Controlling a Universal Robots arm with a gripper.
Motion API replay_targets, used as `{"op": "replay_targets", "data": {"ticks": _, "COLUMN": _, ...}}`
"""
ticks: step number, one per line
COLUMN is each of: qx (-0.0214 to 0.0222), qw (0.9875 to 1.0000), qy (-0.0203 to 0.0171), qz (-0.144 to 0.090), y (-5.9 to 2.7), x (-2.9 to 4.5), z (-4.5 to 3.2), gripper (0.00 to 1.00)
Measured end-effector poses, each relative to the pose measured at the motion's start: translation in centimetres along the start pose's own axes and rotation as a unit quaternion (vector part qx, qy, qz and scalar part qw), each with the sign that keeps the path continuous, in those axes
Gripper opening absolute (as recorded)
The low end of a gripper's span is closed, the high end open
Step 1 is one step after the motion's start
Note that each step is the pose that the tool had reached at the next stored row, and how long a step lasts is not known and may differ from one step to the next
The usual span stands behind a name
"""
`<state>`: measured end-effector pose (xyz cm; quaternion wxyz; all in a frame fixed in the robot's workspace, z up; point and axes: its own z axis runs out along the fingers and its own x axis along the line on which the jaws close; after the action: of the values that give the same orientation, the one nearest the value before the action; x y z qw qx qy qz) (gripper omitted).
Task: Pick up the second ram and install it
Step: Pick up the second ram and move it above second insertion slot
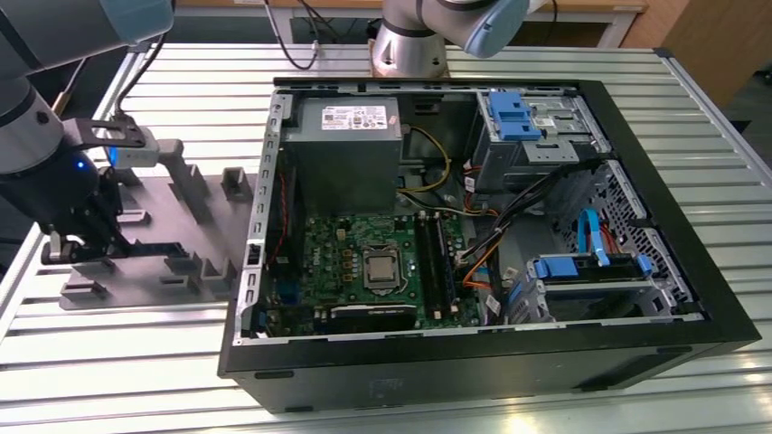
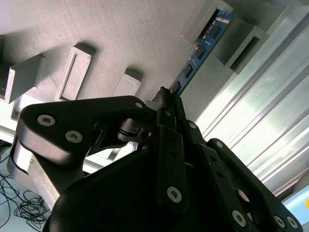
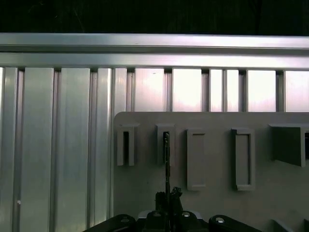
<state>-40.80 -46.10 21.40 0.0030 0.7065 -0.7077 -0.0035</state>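
Exterior view's left: gripper (image 1: 75, 249) over fixture (image 1: 199, 194), jaws pinched on ram (image 2: 198, 55); stick is held on edge above fixture, gripped by its flat faces.

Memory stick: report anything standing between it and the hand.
Nothing visible does. In the second wrist view the hand appears closed on the memory stick. The stick's far end is above a grey holder slot, seen in the first wrist view.
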Motion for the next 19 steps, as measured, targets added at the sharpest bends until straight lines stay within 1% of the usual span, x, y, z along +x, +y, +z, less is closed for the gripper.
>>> {"op": "replay_targets", "data": {"ticks": 19, "qx": -0.0001, "qw": 1.0, "qy": 0.0001, "qz": 0.0, "y": 0.01, "x": 0.0, "z": -0.82, "gripper": 0.14}}
